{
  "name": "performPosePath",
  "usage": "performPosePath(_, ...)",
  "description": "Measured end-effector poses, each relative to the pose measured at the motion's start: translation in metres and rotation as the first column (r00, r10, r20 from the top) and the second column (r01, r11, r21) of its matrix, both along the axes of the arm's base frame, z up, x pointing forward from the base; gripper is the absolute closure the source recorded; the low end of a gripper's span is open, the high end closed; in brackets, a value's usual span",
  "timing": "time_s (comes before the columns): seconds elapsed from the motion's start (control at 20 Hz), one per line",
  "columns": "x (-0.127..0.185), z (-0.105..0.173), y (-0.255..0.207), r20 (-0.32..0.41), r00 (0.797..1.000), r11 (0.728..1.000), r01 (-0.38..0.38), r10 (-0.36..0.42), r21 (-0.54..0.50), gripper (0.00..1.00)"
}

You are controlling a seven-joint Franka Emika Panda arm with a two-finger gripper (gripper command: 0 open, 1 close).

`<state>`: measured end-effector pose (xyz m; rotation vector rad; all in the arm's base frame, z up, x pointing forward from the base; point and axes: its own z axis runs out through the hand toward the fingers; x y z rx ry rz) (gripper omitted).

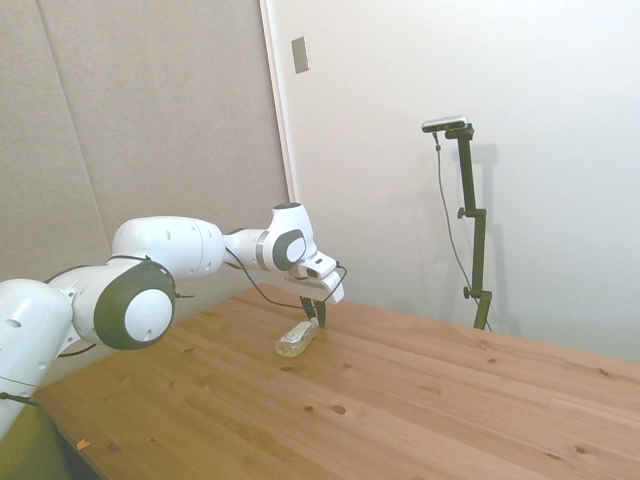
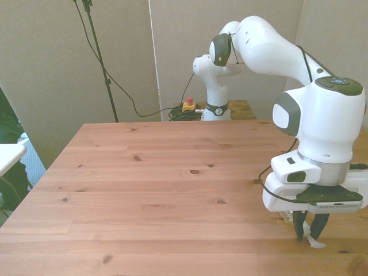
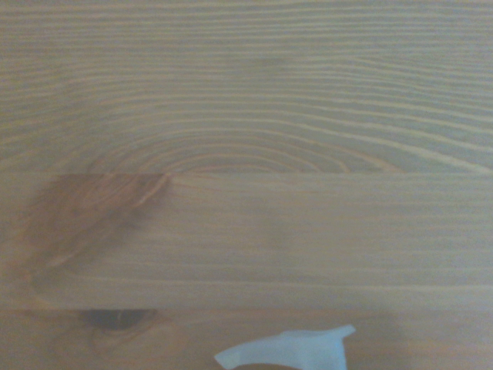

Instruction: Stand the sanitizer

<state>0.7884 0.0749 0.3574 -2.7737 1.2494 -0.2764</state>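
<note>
The sanitizer (image 1: 295, 340) lies on its side on the wooden table (image 1: 430, 400), a small clear bottle with yellowish liquid. My gripper (image 1: 313, 320) points down over its pump end, and the bottle body stretches away from the fingers along the tabletop. In the front view my gripper (image 2: 309, 234) stands near the table's front right corner. Its dark fingers (image 2: 299, 227) stand close together, and the sanitizer's white nozzle (image 2: 315, 242) pokes out at their tips. The wrist view shows only the sanitizer's white nozzle (image 3: 285, 351) against blurred wood. The bottle body is mostly hidden behind the hand in the front view.
The table's front edge and its edge at the front view's right run close to the gripper. Bare wood (image 2: 172, 172) stretches toward the front view's left. A yellow box with a red button (image 2: 188, 106) and cables sit behind the table's far edge by the robot base.
</note>
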Motion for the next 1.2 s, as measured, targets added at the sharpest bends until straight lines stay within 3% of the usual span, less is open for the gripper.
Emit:
performPosePath(0.15,-0.002,0.002,-0.004,-0.022,1.0,1.0,0.019,-0.019,-0.001,1.0)
performPosePath(0.3,-0.002,0.013,-0.006,0.006,0.998,0.998,0.069,-0.069,0.0,1.0)
performPosePath(0.5,-0.006,0.055,-0.003,0.176,0.973,0.989,0.148,-0.15,0.021,1.0)
performPosePath(0.65,-0.021,0.087,0.003,0.289,0.938,0.981,0.191,-0.19,0.026,1.0)
performPosePath(0.85,-0.047,0.107,0.014,0.438,0.869,0.971,0.238,-0.229,0.034,1.0)
performPosePath(1.2,-0.12,0.108,0.002,0.616,0.746,0.951,0.308,-0.254,0.019,1.0)
